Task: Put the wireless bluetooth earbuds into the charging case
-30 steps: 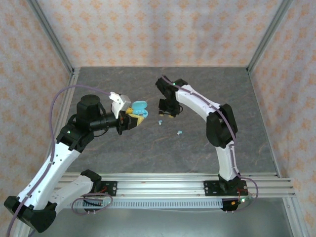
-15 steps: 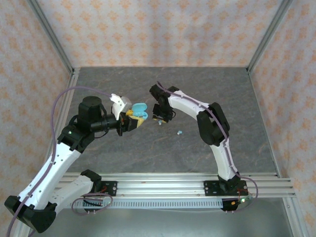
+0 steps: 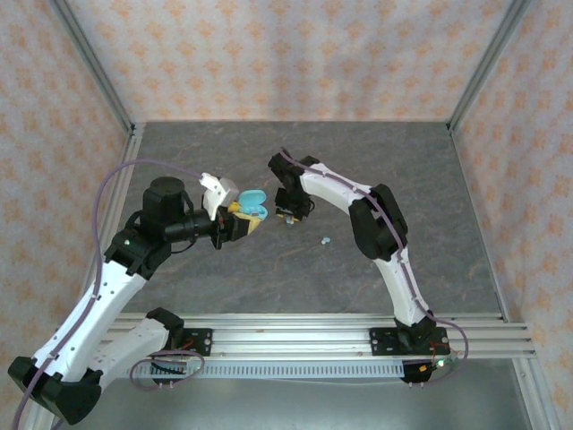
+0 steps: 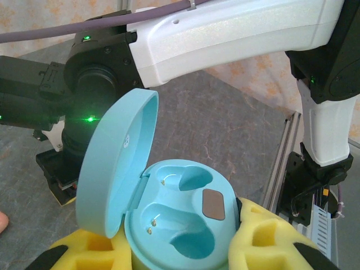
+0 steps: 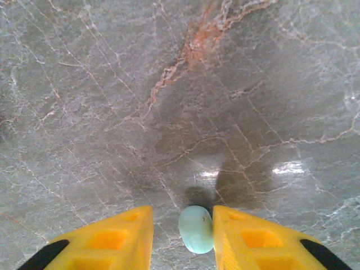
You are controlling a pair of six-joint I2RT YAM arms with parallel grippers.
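Earbud (image 5: 196, 229) between right jaws; case (image 4: 180, 222) lid open

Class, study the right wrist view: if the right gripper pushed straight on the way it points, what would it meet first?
Probably the table, straight ahead of the right gripper. The teal earbud sits between its fingers, not in front of them. How much gap remains is unclear.
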